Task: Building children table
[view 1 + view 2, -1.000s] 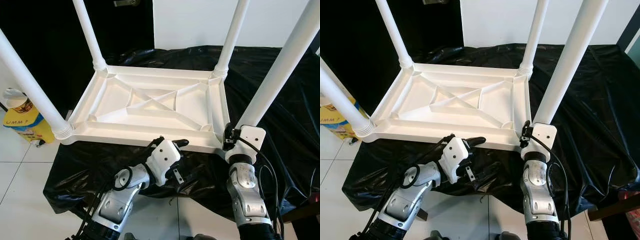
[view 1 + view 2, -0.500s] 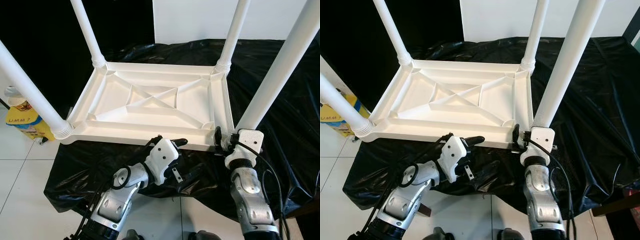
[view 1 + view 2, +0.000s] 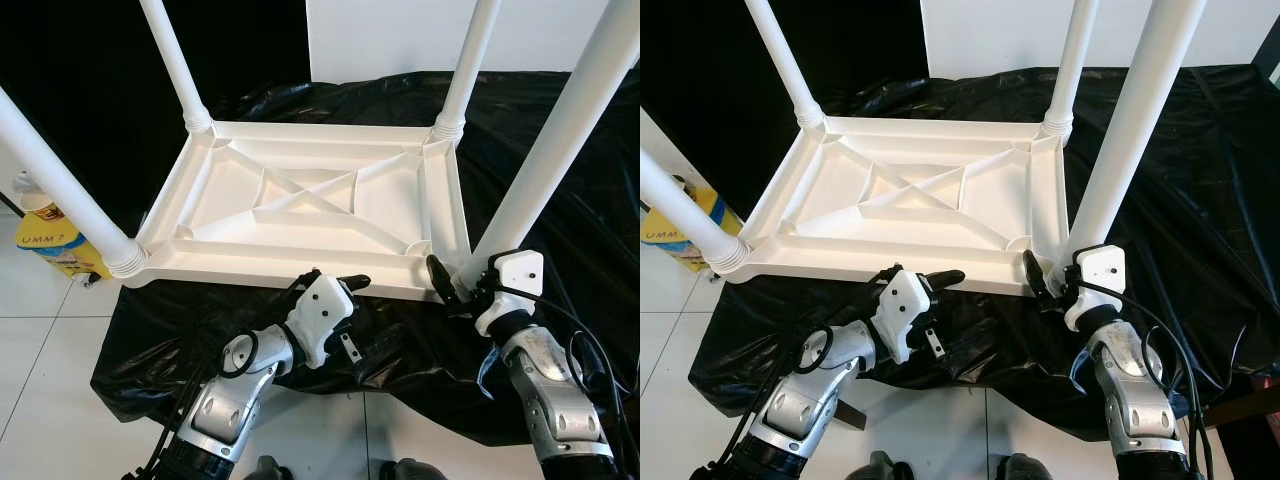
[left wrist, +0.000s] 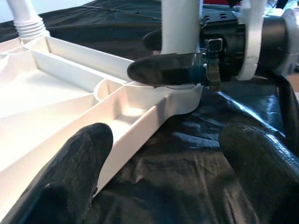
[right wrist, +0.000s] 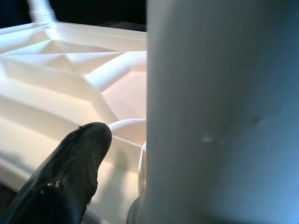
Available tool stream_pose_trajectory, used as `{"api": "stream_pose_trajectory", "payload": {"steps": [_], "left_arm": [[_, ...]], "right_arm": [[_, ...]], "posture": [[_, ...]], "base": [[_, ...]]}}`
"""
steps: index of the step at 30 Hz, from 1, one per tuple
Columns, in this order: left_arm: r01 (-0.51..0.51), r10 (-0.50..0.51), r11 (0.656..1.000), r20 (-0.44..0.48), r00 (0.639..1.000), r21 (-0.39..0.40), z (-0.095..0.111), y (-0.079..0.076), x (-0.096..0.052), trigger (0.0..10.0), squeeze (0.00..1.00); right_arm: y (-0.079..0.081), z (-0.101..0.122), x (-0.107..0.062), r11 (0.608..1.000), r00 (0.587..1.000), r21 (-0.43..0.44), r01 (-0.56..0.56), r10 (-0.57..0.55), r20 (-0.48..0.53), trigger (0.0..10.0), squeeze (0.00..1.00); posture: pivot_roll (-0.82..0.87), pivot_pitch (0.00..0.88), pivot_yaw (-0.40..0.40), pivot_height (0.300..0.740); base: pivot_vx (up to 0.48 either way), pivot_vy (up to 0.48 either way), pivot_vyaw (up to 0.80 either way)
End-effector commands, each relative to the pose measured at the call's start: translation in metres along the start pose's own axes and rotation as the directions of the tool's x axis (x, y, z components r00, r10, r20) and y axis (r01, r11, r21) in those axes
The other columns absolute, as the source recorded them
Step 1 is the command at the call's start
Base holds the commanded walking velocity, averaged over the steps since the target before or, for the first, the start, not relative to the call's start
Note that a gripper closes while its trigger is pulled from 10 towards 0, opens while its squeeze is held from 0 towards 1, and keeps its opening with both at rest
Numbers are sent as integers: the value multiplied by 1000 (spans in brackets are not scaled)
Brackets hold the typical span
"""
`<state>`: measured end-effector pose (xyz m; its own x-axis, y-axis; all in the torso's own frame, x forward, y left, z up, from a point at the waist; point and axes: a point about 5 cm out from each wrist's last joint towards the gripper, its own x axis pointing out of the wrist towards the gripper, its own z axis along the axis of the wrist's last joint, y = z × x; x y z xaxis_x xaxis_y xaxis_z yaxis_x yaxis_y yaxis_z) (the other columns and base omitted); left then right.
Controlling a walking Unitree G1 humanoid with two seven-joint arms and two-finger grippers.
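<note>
Lying inverted, table (image 3: 310, 205) legs up

Between the four upright legs (image 3: 545, 165) we find open access over the inverted tabletop (image 3: 300, 215); its ribs (image 3: 310, 198) don't obstruct.

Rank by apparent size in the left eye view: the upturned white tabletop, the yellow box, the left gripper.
1. upturned white tabletop, clearly largest
2. yellow box, partly hidden behind a table leg
3. left gripper; close to the box, so this order is unsure
</note>
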<state>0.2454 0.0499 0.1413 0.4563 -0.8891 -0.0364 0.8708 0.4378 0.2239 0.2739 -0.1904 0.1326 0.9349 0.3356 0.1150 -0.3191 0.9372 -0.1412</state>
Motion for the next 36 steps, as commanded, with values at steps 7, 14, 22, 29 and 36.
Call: {"api": "stream_pose_trajectory", "payload": {"steps": [7,14,22,29,36], "left_arm": [[15,-15,1000,-4,1000,3,0,-1,2,10000,0],[13,-13,1000,-9,1000,0,-1,-1,2,10000,0],[-4,4,1000,-11,1000,9,-2,2,3,10000,0],[-15,15,1000,-12,1000,4,-3,2,3,10000,0],[-40,40,999,-21,999,-26,-5,3,4,10000,0]], "right_arm": [[0,-1,10,987,987,-22,-161,161,-6,0,0],[-6,-11,3,984,984,-42,-173,171,-52,10000,0],[-6,-19,0,996,991,-2,-94,93,-94,10000,0],[1,-23,-3,999,993,21,50,-47,-111,10000,0],[15,-26,-6,980,976,69,187,-177,-126,10000,0]], "posture": [[27,92,49,740],[27,83,44,740],[21,83,35,740],[17,98,29,740],[16,90,30,740]], "base": [[0,0,0],[0,0,0],[0,0,0],[0,0,0],[0,0,0]]}}
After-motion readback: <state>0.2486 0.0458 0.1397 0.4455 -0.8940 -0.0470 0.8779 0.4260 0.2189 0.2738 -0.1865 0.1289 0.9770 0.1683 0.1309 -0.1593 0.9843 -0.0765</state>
